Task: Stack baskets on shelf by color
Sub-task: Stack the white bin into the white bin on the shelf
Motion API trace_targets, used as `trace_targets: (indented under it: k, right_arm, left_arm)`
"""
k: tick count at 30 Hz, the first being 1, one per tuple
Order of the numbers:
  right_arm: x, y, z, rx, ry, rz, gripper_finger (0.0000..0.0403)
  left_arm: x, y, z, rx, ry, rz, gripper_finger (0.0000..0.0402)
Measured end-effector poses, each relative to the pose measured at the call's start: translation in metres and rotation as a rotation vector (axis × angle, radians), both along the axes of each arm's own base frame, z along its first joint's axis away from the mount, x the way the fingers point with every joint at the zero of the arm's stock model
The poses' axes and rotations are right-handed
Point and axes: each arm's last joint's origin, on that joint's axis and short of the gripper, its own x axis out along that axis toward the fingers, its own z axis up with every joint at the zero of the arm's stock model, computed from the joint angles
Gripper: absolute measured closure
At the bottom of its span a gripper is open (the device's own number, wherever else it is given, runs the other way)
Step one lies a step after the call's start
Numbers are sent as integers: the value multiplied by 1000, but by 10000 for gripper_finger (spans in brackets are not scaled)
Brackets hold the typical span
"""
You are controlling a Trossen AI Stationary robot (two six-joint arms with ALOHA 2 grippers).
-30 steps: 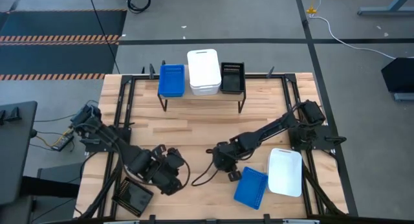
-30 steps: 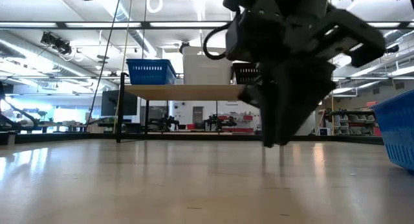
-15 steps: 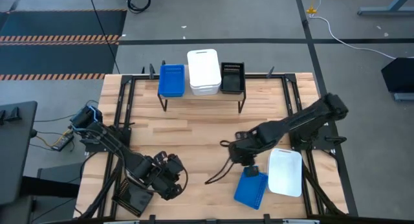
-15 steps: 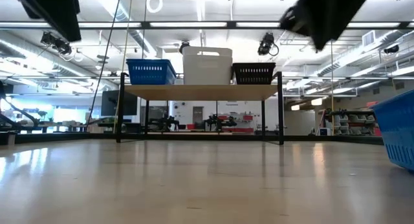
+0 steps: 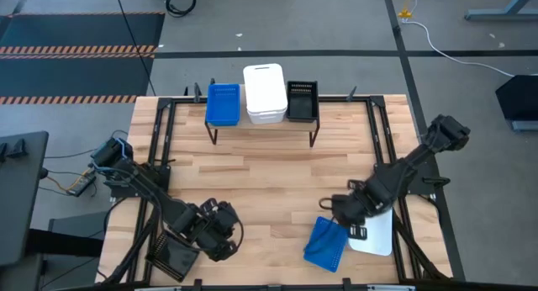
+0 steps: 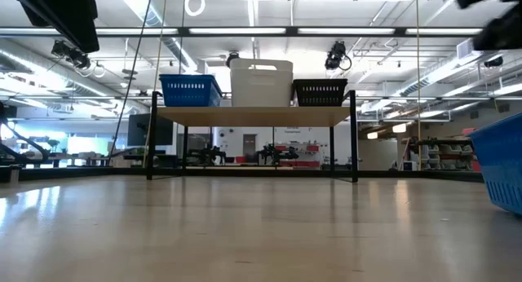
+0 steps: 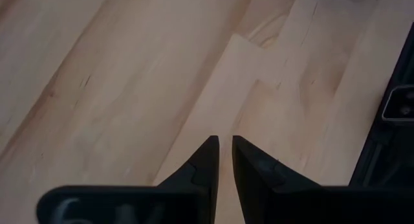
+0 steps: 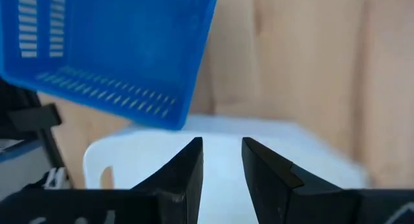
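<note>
Counter (image 5: 269,177) of pale wooden planks is seen from above, carrying everything else. At its far edge stands the low wooden-topped shelf on thin black legs (image 5: 262,124), on which a blue plastic basket (image 5: 223,103), a larger white plastic basket (image 5: 264,93) and a small black slotted basket (image 5: 303,100) are set side by side; whether each is a single bin or a stack cannot be told.

Three bins are left on the counter at the near side: a loose white basket (image 5: 380,234) and a loose blue basket (image 5: 326,244) touching it, both near the right arm, and a loose black basket (image 5: 172,256) at the near left corner.

The right gripper (image 5: 351,215) is held over the blue and white pair, its jaws a little apart and empty. The left gripper (image 5: 220,236) is placed just beside the loose black basket, its jaws almost together with a thin gap, nothing between them.

The step in hand is judged to be the pickup of one of the right-hand bins. A descent onto a rim is called for next, then a carry to the matching colour on the shelf.
</note>
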Motion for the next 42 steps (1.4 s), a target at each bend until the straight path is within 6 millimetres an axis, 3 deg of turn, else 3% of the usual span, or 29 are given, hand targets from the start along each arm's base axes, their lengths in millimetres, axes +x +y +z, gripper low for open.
trace_targets:
  k: [12, 22, 30, 37, 42]
  right_arm:
    - [-27, 58, 0, 221, -44, -139, 289]
    - [-57, 77, -3, 180, 1, -288, 289]
    - [-53, 108, -37, 200, 109, -289, 289]
    - [-49, 118, -60, 147, 181, -288, 289]
    - [-48, 119, -63, 122, 177, -281, 289]
  left_arm:
    - [-4, -5, 0, 20, 30, -120, 353]
    - [-15, -15, -1, 69, 58, -225, 354]
    - [-18, -15, -2, 117, 78, -294, 356]
    - [-16, -13, -2, 142, 78, -320, 358]
    - [-15, -11, -2, 143, 77, -314, 356]
